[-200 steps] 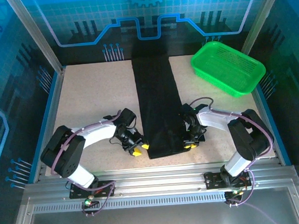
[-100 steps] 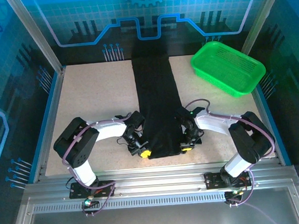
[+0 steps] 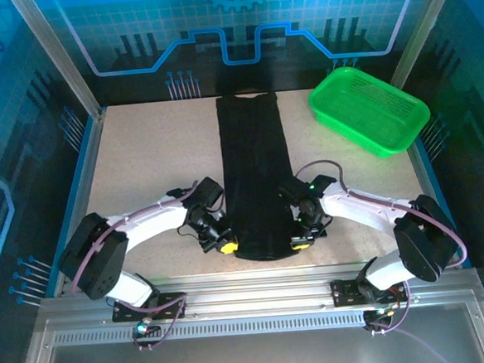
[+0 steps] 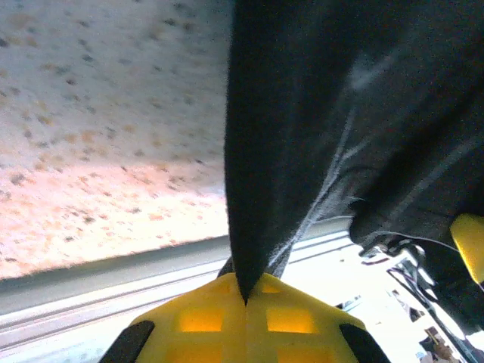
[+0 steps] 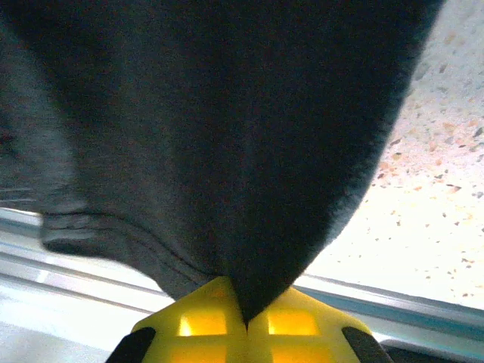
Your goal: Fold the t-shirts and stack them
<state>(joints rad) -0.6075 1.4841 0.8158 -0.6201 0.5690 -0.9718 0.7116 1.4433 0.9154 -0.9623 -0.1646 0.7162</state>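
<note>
Gripping noted on both sides: the left gripper (image 3: 223, 247) has its jaws closed flat on the near-left corner of the t-shirt (image 3: 254, 172), and the right gripper (image 3: 299, 244) is closed the same way on the near-right corner. Both wrist views show black cloth drawn to a point and pinched between the yellow jaws, with no gap between them.

Position: the shirt lies as one long narrow band down the middle of the tabletop (image 3: 149, 163), running from the far edge to just short of the near edge. Its long sides look folded in. The near hem bows slightly between the two pinches. A green basket (image 3: 368, 110) sits at the far-right corner, well apart from the cloth.

Handling, as judgement:
- Soft, light cotton with no stiffness. It will sag and drape between the two holds rather than carry flat.
- The matte surface should not slip in the jaws, but a thin pinch can catch the top layer alone. The right wrist view shows a rolled hem beside the pinch, so I cannot tell how many layers each jaw holds.
- The near corners are the sensible holds for folding the band over on itself toward the far edge.

Risks: uneven lift between the arms would skew the band, and dragging low across the tabletop could open the side folds.

Step in hand, as judged: the lengthwise fold looks done and the crosswise fold has not begun. No stack is visible
</note>
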